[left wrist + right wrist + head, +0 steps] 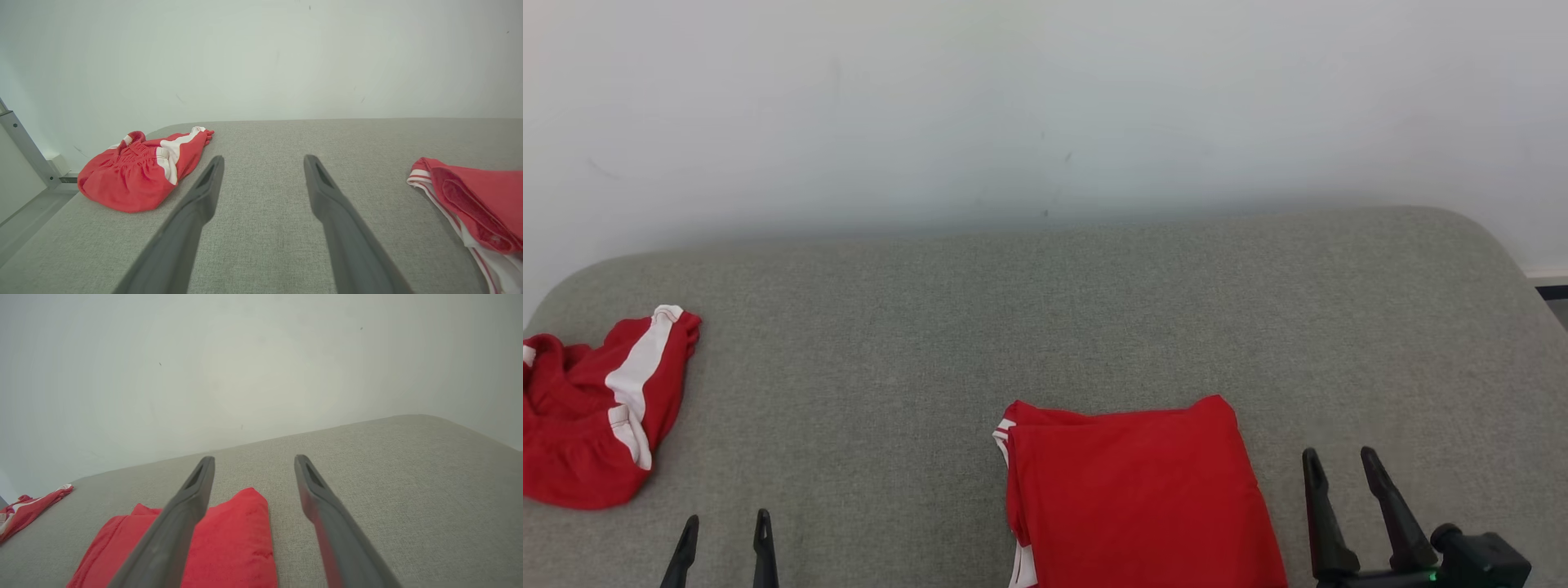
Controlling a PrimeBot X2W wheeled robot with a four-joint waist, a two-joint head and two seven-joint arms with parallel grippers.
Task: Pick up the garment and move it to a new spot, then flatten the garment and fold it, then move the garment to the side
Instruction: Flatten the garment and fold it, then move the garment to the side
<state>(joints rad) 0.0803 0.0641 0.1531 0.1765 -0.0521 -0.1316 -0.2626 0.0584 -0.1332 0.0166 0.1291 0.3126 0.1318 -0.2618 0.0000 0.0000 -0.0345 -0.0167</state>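
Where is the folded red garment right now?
In the head view the folded red garment lies at bottom centre of the grey surface, just left of the right pincer.

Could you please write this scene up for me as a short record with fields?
surface: grey cloth-covered table
folded garment: red with white trim, lying flat at front centre
crumpled garment: red with a white stripe, bunched at the far left
left gripper: open, holding nothing, between the two garments
right gripper: open, holding nothing, right of the folded garment
backdrop: plain pale wall
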